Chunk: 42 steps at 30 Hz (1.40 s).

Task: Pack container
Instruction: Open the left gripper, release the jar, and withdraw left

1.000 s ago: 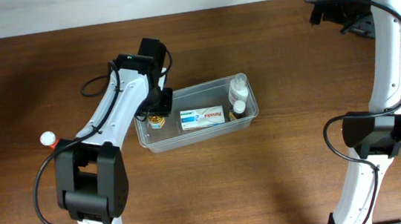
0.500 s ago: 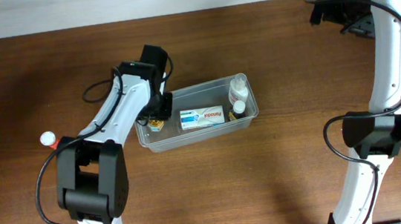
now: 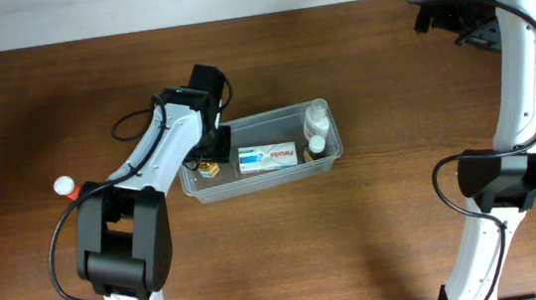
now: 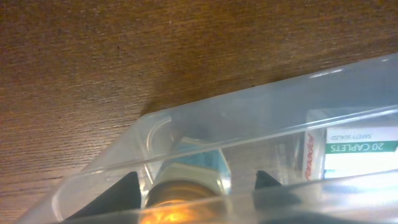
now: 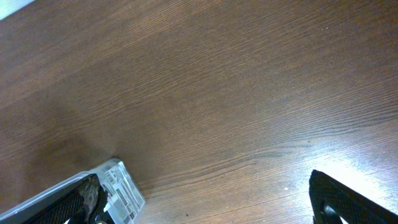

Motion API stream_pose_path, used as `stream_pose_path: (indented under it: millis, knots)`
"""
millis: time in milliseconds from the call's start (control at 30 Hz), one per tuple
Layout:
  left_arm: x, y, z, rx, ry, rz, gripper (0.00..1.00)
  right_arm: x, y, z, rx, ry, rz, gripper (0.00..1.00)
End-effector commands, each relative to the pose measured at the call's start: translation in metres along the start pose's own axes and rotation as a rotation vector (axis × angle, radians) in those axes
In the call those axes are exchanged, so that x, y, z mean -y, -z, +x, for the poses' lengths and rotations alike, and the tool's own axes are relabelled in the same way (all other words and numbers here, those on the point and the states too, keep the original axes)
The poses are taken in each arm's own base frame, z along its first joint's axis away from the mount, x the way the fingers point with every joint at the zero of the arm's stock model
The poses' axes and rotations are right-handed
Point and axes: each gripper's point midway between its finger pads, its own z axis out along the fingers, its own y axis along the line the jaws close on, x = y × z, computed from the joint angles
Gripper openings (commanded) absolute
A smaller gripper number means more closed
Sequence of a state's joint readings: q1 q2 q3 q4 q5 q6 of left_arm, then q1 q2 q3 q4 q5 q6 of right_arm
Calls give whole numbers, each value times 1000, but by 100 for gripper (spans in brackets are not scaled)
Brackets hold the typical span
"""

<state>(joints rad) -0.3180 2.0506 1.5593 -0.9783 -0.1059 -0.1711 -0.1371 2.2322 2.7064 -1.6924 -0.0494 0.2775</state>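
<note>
The clear container (image 3: pixel 263 121) lies mid-table. It holds a white-and-blue box (image 3: pixel 269 157), two white bottles (image 3: pixel 317 122) at its right end and an amber bottle (image 3: pixel 210 167) at its left end. My left gripper (image 3: pixel 207 154) reaches into that left end. In the left wrist view the left gripper (image 4: pixel 196 186) is open. Its dark fingertips (image 4: pixel 121 194) stand either side of the amber bottle (image 4: pixel 186 196), with a small gap on each side, seen through the container wall (image 4: pixel 249 140). My right gripper (image 3: pixel 441 14) hangs wide open over the far right of the table, holding nothing (image 5: pixel 205 193).
A small red-and-white item (image 3: pixel 64 185) lies on the table left of the left arm. In the right wrist view the clear container's right end shows beside the right gripper's left finger. Bare wooden table surrounds the container.
The left jaws have widened away from the amber bottle, which now stands in the container. The container has shifted slightly left. The right arm has not moved.
</note>
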Motion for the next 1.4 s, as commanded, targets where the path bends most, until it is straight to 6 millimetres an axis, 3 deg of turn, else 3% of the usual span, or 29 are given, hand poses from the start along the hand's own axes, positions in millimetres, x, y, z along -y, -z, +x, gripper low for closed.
stream_pose_path:
  millis: [0,200,333,567,700,933,1167,1267,1367]
  knots:
    - [-5,-2,2,-4,4,-17,60,2,-1,1,-4,-2,11,98]
    - [-4,1,-1,2,5,-14,61,2,-1,1,-4,-2,11,98]
    - [-3,16,-8,9,6,-2,61,2,-1,1,-4,-2,11,98]
    - [5,73,-34,70,13,70,67,2,-1,1,-4,-2,11,98]
    - [-3,104,-40,88,54,70,68,2,-1,1,-4,-2,11,98]
    - [-70,158,-23,106,264,-43,72,2,-1,1,-4,-2,11,99]
    - [-130,204,11,154,424,-83,79,2,-1,1,-4,-2,11,98]
    - [-162,214,33,131,499,-130,79,2,-1,1,-4,-2,11,98]
    - [-182,209,46,104,563,-143,79,2,-1,1,-4,-2,11,98]
